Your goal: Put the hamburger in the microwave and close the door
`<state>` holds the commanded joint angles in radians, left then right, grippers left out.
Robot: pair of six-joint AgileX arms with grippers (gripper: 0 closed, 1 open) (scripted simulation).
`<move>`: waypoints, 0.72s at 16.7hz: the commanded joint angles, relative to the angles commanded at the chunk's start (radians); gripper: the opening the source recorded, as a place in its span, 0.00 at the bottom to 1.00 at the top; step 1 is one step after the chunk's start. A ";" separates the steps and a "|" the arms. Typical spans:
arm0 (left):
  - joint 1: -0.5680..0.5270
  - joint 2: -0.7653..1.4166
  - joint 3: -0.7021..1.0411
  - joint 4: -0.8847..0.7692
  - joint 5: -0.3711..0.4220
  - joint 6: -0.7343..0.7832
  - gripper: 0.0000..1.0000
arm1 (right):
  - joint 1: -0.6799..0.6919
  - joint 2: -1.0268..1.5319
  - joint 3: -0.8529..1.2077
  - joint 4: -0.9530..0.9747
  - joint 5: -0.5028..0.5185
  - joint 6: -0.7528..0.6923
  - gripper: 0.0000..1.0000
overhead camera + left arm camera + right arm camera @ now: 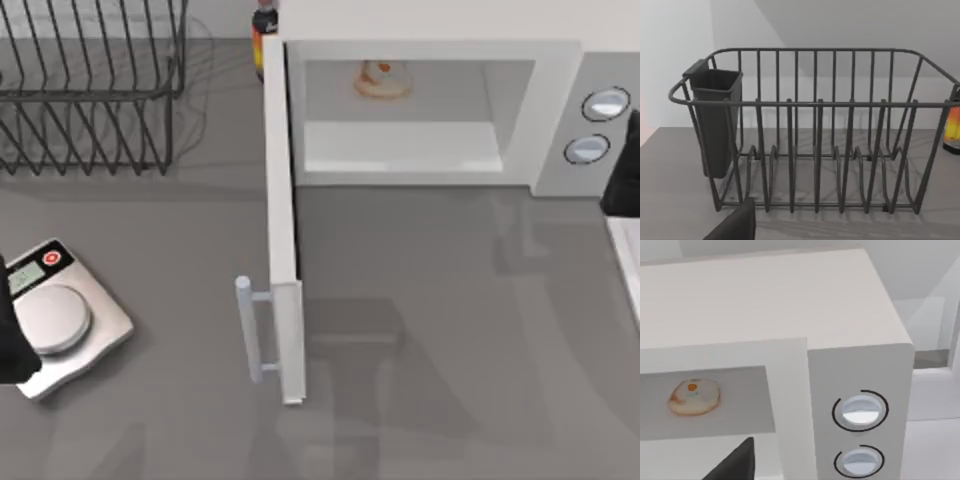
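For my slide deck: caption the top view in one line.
Hamburger sits inside the microwave, door swung wide open toward the camera.

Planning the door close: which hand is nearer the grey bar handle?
Left. The left hand sits at the table's left edge, over from the grey bar handle; the right hand is by the dials.

White microwave, tan hamburger, dk grey rack.

Both arms look black and smooth. The left arm is a rounded dark lump. The right arm is a dark blocky shape with a slanted edge
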<state>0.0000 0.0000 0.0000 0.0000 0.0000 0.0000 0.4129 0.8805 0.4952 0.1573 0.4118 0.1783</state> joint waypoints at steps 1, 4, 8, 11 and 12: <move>0.000 0.000 0.000 0.000 0.000 0.000 1.00 | -0.044 -0.113 -0.059 -0.023 -0.044 -0.019 1.00; 0.000 0.000 0.000 0.000 0.000 0.000 1.00 | -0.175 -0.432 -0.228 -0.085 -0.176 -0.077 1.00; 0.000 0.000 0.000 0.000 0.000 0.000 1.00 | -0.326 -0.735 -0.405 -0.138 -0.325 -0.141 1.00; 0.000 0.000 0.000 0.000 0.000 0.000 1.00 | -0.395 -0.854 -0.478 -0.154 -0.395 -0.171 1.00; 0.000 0.000 0.000 0.000 0.000 0.000 1.00 | -0.407 -0.873 -0.490 -0.156 -0.407 -0.176 1.00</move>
<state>0.0000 0.0000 0.0000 0.0000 0.0000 0.0000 0.0054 0.0079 0.0051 0.0009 0.0051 0.0022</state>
